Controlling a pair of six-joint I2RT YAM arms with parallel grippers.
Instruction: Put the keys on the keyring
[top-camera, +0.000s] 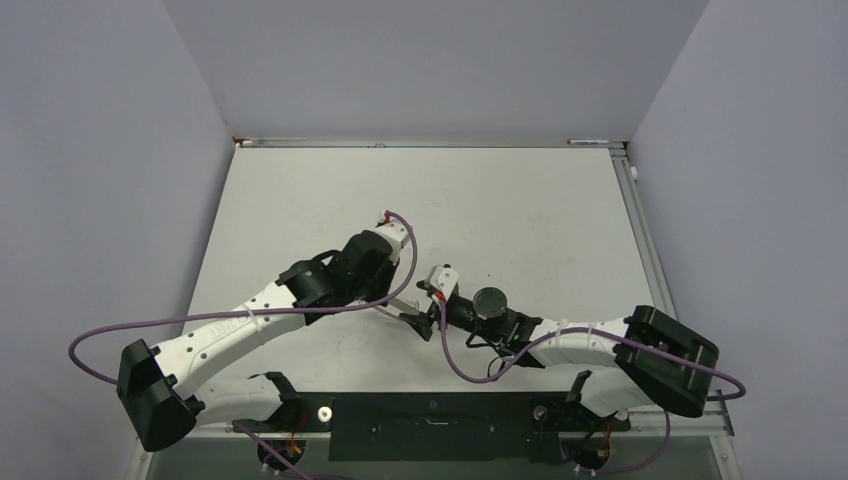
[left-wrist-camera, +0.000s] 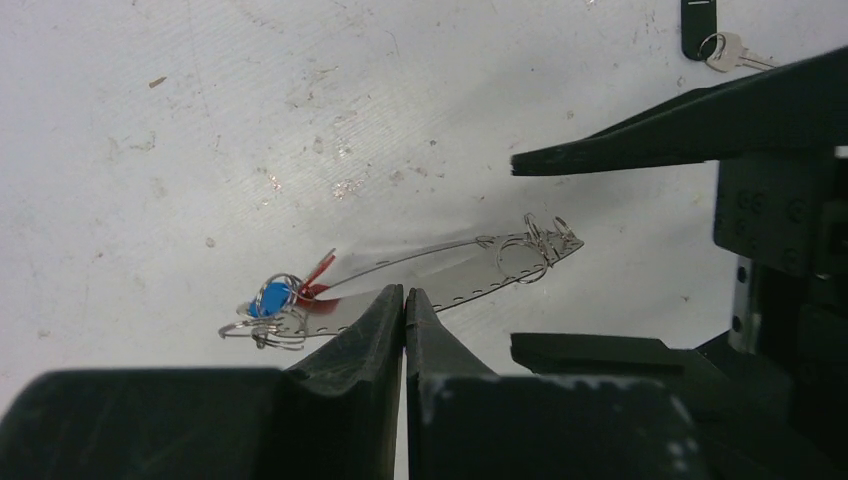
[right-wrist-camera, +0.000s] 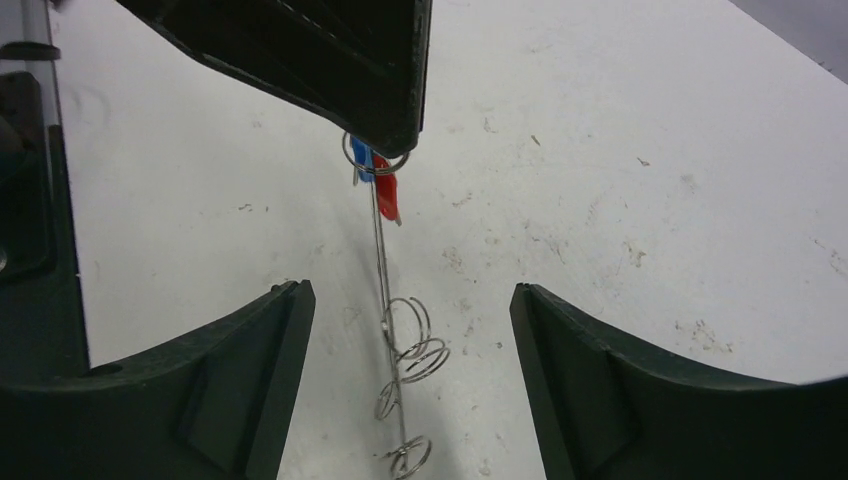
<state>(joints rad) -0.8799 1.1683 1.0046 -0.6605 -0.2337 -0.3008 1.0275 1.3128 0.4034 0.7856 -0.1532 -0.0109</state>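
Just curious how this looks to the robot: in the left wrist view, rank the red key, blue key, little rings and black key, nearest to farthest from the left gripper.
1. Red key and blue key, on the keyring just left of the left gripper; too close to call.
2. Little rings, rightward at the keyring's far end.
3. Black key, far off at top right.

Thin silver keyring (left-wrist-camera: 460, 268), pinched in the left hand (left-wrist-camera: 405, 293), carries blue key (left-wrist-camera: 272, 298) and red key (left-wrist-camera: 318, 275); black key (left-wrist-camera: 700, 25) lies apart.
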